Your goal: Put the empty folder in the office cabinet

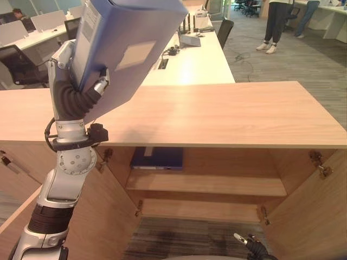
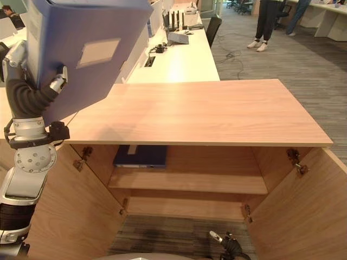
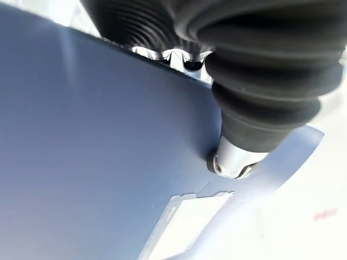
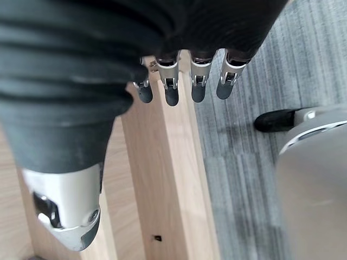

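Thumb of left hand (image 3: 234, 162): pressed flat against the broad blue face of the folder (image 1: 127, 46); the fingers curl round its far side, so the hand clamps the folder between thumb and fingers.
Left hand (image 1: 97, 86): raised high on the robot's left, above the level of the cabinet top (image 1: 217, 114).
Folder position: held in the air over the left end of the cabinet top, clear of the wood, with its lower edge near the hand and its upper end toward the desks behind.
Folder long axis: steeply tilted, leaning up and away from the robot; it is not yet aligned with the shelf opening.
Direction to target: the open compartment lies below and forward-right of the folder, under the cabinet top; judged from this, the folder must come down in front of the top's front edge and be turned toward level before it can enter.
Shelf (image 1: 206, 184): bare on its right part; a dark blue folder (image 1: 157, 158) already lies flat at the back left of the upper space.
Doors: left door (image 1: 103, 216) and right door (image 1: 309, 211) both swung open, leaving the entry free.
Right hand (image 4: 181, 89): fingers straight and relaxed, holding nothing, hanging low beside the right door edge.
Nearer hand: the left hand, as carrier, does the placing.
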You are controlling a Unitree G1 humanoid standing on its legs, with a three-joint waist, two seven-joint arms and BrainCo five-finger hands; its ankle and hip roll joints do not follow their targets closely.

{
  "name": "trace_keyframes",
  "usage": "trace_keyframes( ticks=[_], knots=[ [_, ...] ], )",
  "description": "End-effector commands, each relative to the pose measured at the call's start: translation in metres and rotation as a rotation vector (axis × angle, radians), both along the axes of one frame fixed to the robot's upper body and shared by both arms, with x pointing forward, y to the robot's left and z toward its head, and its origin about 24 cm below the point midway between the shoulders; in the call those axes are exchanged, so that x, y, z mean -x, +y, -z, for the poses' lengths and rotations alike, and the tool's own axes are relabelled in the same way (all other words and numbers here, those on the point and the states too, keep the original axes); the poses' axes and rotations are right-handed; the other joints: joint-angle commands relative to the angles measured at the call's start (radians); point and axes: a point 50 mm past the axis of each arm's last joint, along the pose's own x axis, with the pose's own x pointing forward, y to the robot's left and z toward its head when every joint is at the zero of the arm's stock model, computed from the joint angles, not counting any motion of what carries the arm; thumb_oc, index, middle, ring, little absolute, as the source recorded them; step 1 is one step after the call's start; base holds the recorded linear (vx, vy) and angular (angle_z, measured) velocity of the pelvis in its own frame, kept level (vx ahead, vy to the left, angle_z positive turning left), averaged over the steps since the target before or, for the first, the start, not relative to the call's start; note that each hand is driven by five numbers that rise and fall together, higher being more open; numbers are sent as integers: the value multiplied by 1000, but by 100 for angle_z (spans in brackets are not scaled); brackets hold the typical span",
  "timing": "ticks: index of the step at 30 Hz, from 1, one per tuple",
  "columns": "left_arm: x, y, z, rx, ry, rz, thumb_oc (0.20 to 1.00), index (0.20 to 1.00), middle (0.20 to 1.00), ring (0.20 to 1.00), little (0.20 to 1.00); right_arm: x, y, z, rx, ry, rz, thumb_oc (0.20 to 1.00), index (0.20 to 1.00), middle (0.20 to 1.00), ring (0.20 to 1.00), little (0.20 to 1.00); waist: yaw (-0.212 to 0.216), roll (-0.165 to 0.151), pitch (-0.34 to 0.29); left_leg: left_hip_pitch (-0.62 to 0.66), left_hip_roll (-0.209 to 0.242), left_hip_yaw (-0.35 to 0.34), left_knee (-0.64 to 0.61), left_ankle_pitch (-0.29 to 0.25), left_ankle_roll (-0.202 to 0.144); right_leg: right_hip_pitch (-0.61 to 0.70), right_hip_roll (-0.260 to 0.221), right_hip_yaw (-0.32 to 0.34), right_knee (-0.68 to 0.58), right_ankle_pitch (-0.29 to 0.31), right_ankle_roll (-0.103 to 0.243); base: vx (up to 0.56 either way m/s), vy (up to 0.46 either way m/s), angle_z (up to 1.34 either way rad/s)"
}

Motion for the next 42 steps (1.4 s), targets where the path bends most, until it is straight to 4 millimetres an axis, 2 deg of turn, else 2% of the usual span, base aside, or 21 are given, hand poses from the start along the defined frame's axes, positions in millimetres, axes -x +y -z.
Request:
trace_keyframes(
  ticks=[1,2,3,12,13,14,20,23,26,34,39,42],
  knots=[
    [14,0,-55,115,-239,212,200,200,200,200,200,-39,8,-10,-14,-102,-60,1000,1000,1000,1000,1000,16,-15,28,15,3,-60,12,-34,-23,41,8,-26,18,-79,20,-43,9,7],
    [15,2,-52,162,-203,295,200,200,200,200,200,-39,7,-10,-11,-97,-64,1000,1000,1000,1000,1000,23,-14,29,12,1,-66,12,-33,-22,42,7,-32,18,-79,20,-6,6,7],
    [15,2,-51,163,-201,295,200,200,200,200,200,-39,7,-10,-11,-95,-64,1000,1000,1000,1000,1000,23,-13,27,17,2,-68,12,-45,-23,47,8,-31,17,-89,21,26,4,8],
    [18,15,-27,259,-4,526,200,200,200,200,200,-40,4,-10,-19,-79,-69,1000,1000,1000,1000,1000,49,-9,36,9,-4,-86,12,-35,-17,54,1,-48,23,-83,17,-13,9,10],
    [17,17,-23,268,19,533,200,200,200,200,200,-39,4,-9,-20,-71,-71,1000,1000,1000,1000,1000,51,-8,35,16,-3,-89,12,-47,-18,63,3,-48,20,-93,18,-6,11,6],
    [17,19,-18,275,54,549,200,200,200,200,200,-38,4,-8,-20,-62,-74,1000,1000,1000,1000,1000,55,-9,39,9,-5,-92,12,-35,-16,58,2,-49,23,-85,15,37,6,7],
    [17,19,6,283,211,600,200,200,200,200,200,-37,1,-8,-11,-42,-89,1000,1000,1000,1000,1000,65,-7,41,16,-4,-97,12,-48,-15,70,2,-52,21,-96,15,5,3,2],
    [16,20,11,274,254,599,200,200,200,200,200,-37,1,-7,-8,-36,-97,1000,1000,1000,1000,1000,67,-7,43,16,-3,-98,12,-48,-15,71,1,-52,21,-96,16,0,0,0],
    [15,13,23,251,355,644,200,200,200,200,200,-35,-2,-7,5,-17,-107,1000,1000,1000,1000,1000,69,-9,45,15,-4,-97,12,-48,-13,70,0,-52,21,-94,17,-18,22,6],
    [14,-3,38,198,492,731,200,200,200,200,200,-35,1,-4,5,12,-122,1000,1000,1000,1000,1000,69,-12,45,17,-5,-98,12,-51,-9,70,-3,-48,23,-95,19,-5,4,1],
    [15,-8,46,180,522,730,200,200,200,200,200,-44,6,-8,-7,-28,-148,1000,1000,1000,1000,1000,68,-15,46,19,-6,-96,12,-53,-7,68,-4,-44,23,-94,18,0,0,0],
    [14,-11,54,191,538,718,200,200,200,200,200,-68,12,-24,-30,-164,-186,1000,1000,1000,1000,1000,65,-19,48,21,-6,-89,12,-55,-7,65,-5,-39,23,-93,19,3,3,-1]
  ],
)
